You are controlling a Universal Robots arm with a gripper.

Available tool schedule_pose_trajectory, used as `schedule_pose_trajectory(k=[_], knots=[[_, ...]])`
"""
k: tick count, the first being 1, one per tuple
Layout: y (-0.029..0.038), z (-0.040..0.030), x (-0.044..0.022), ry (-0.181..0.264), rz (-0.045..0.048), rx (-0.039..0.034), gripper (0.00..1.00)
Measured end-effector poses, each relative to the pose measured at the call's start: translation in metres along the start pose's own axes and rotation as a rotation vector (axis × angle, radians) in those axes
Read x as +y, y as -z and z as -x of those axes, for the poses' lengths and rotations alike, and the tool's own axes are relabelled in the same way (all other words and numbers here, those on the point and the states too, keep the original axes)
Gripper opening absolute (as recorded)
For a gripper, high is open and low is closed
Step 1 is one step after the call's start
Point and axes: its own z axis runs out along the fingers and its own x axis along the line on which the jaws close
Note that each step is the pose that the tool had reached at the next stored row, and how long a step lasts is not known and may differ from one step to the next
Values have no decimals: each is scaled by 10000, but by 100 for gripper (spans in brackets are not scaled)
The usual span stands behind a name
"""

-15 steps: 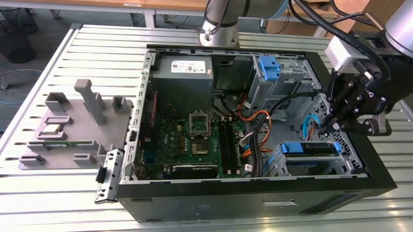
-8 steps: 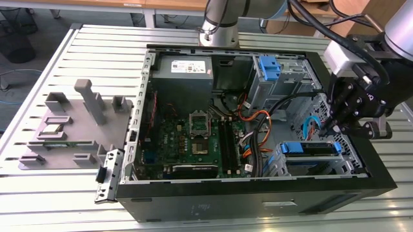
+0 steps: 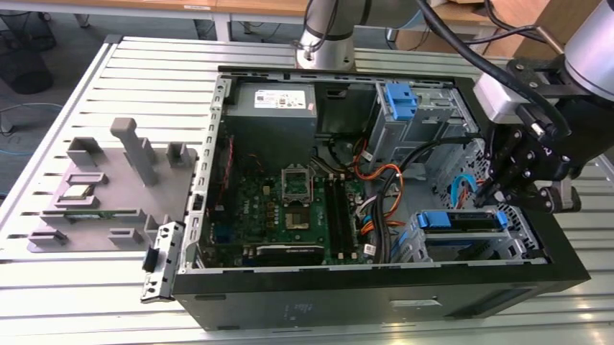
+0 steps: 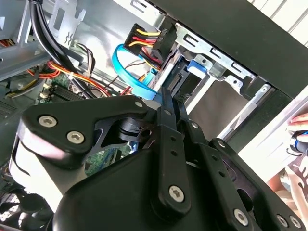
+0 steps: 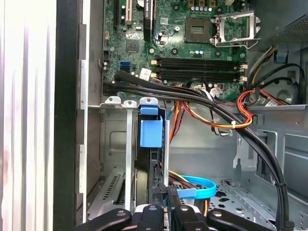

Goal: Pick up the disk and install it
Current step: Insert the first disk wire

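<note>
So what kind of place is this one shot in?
Probably a lab or workshop test bench: an opened computer case lies on a slotted aluminium table, beside a grey parts fixture, with the gripper over it.

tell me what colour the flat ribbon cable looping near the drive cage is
Light blue; the flat ribbon cable shows best in the second wrist view, curving beside the drive cage.

blue-railed disk, black end effector
</note>
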Motion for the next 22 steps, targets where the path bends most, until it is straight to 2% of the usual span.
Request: schedule_pose_trajectory(k=[6, 9, 18, 20, 22], knots=[[-37, -17, 47, 73, -230, 0, 16], [-40, -32, 81, 96, -316, 0, 16], [-59, -39, 150, 202, -856, -4, 16], [-64, -40, 180, 215, -926, -4, 16], [-70, -41, 217, 223, -957, -5, 16]])
